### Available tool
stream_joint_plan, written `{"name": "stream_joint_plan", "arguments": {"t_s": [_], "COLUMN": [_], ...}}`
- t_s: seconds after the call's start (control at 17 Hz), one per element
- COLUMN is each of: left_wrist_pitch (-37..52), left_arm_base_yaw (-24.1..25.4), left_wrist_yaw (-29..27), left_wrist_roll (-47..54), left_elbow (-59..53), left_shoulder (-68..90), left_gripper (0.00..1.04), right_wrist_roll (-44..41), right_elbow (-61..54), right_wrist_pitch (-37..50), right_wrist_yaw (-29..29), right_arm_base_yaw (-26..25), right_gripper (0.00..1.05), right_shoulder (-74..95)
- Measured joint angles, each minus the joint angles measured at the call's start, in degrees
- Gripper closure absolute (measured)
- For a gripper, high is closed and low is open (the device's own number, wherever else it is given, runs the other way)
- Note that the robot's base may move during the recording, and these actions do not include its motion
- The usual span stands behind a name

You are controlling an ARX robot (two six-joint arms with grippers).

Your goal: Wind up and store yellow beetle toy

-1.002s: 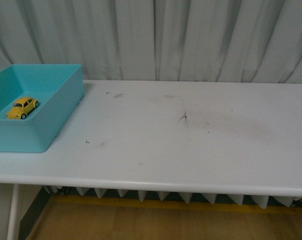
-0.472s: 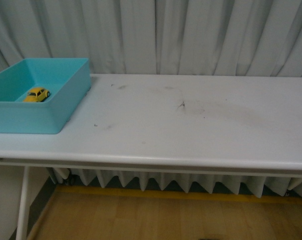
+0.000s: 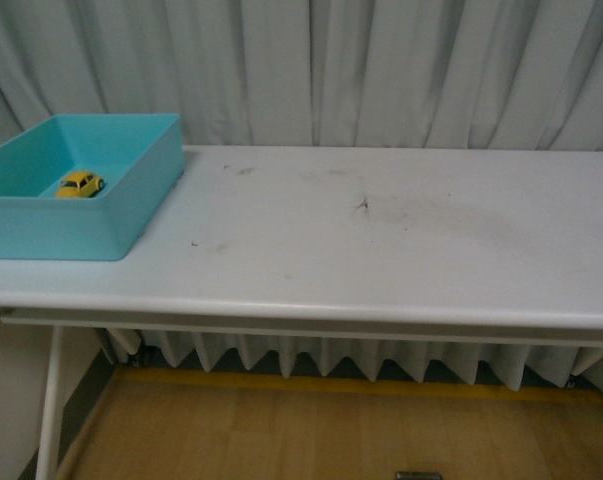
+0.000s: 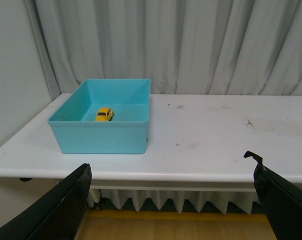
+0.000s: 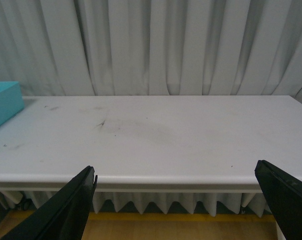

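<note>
Front view: yellow beetle toy inside teal bin, table left edge.

**Both grippers spread wide, holding nothing**

The left gripper has its dark fingers far apart, with nothing between them. The right gripper is likewise parted wide and empty. Neither arm appears in the front view.

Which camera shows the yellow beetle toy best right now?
The left wrist view: the yellow beetle toy sits unobstructed inside the teal bin. The front view shows it slightly larger, but near the frame's edge. The right wrist view misses it entirely.
</note>
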Motion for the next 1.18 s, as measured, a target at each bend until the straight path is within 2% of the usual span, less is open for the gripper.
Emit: {"name": "stream_joint_plan", "arguments": {"t_s": [1.18], "left_wrist_pitch": [0.0], "left_arm_base_yaw": [0.0], "left_wrist_yaw": [0.0], "left_wrist_roll": [0.0], "left_elbow": [0.0], "left_shoulder": [0.0], "left_gripper": [0.07], "right_wrist_roll": [0.0], "right_elbow": [0.0], "right_wrist_pitch": [0.0], "right_wrist_yaw": [0.0], "right_arm_base_yaw": [0.0], "right_gripper": [0.06], "right_shoulder": [0.0]}}
